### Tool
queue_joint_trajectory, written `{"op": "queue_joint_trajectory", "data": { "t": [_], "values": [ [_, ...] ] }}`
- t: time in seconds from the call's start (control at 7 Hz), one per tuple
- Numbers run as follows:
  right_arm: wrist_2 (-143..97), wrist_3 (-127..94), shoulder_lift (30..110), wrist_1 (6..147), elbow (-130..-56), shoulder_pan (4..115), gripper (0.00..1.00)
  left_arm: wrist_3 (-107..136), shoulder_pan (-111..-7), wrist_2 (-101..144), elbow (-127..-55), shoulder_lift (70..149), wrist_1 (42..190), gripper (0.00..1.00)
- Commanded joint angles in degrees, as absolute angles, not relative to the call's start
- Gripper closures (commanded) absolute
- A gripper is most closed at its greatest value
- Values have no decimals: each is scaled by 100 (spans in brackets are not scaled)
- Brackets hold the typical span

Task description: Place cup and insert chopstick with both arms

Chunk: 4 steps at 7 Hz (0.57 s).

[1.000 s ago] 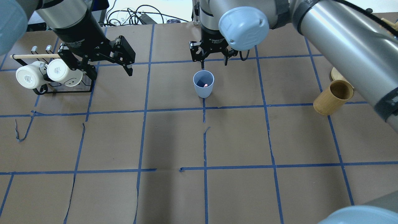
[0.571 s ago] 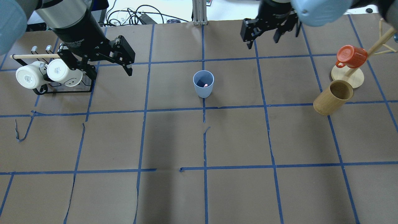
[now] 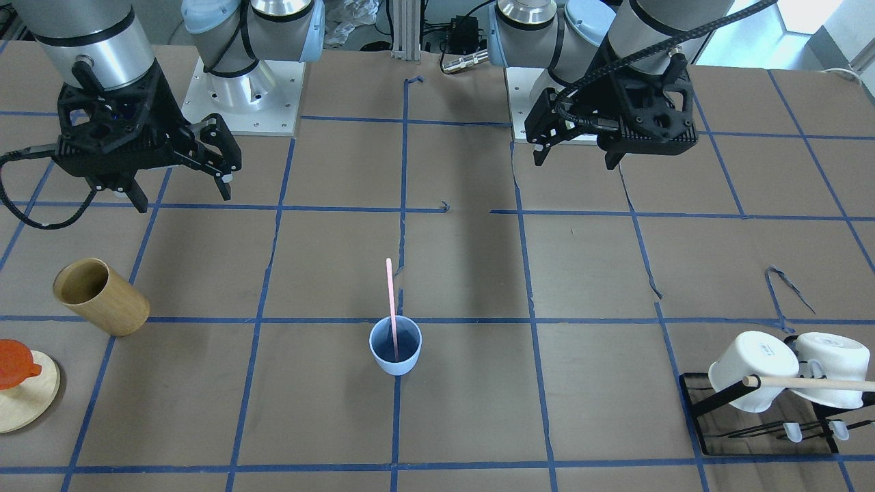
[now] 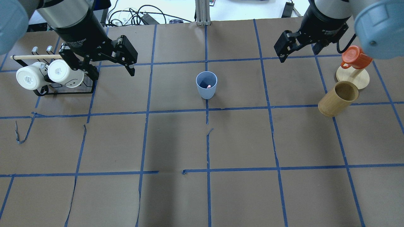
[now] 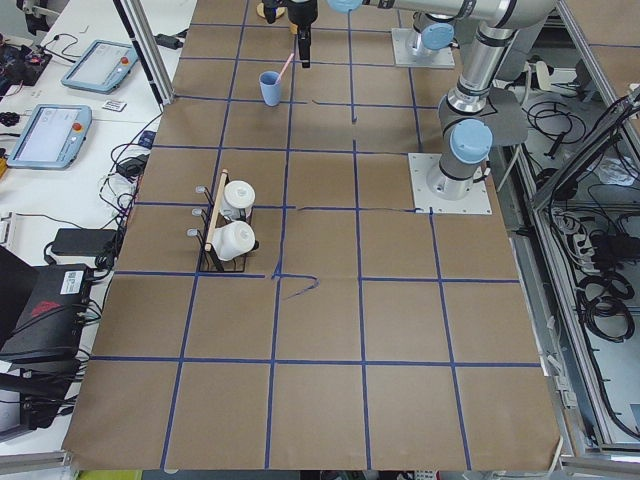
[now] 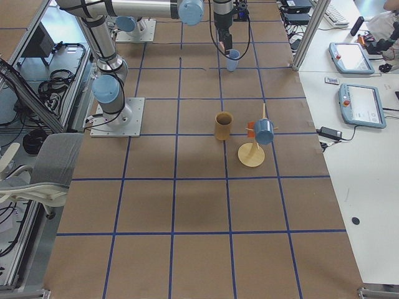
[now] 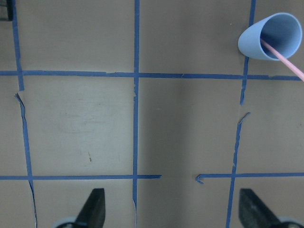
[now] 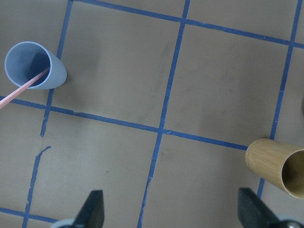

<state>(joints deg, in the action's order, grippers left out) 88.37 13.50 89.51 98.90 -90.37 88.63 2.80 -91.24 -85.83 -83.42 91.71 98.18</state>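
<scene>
— Checking our place in the task, we find the cup (image 3: 395, 355) upright at the middle of the tabletop (image 3: 615, 273), with the chopstick (image 3: 390, 301) leaning inside it.
— Agreed; we judge both steps done. Our left end effector (image 4: 112, 73) and right end effector (image 4: 298, 55) hang wide and empty, well apart from the cup. Next we need only keep both arms clear of the chopstick.
</scene>
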Motion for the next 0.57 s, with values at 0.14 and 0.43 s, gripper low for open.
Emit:
{"op": "queue_joint_trajectory", "data": {
  "t": [0.14,0.43],
  "values": [
    [8807,1345,8912,9678,-8677,8851,0,255,-9132,-8587,-8323,9176,9826,0],
    [8798,1345,8886,9633,-8736,8842,0,220,-9132,-8587,-8323,9176,9826,0]
  ]
}}
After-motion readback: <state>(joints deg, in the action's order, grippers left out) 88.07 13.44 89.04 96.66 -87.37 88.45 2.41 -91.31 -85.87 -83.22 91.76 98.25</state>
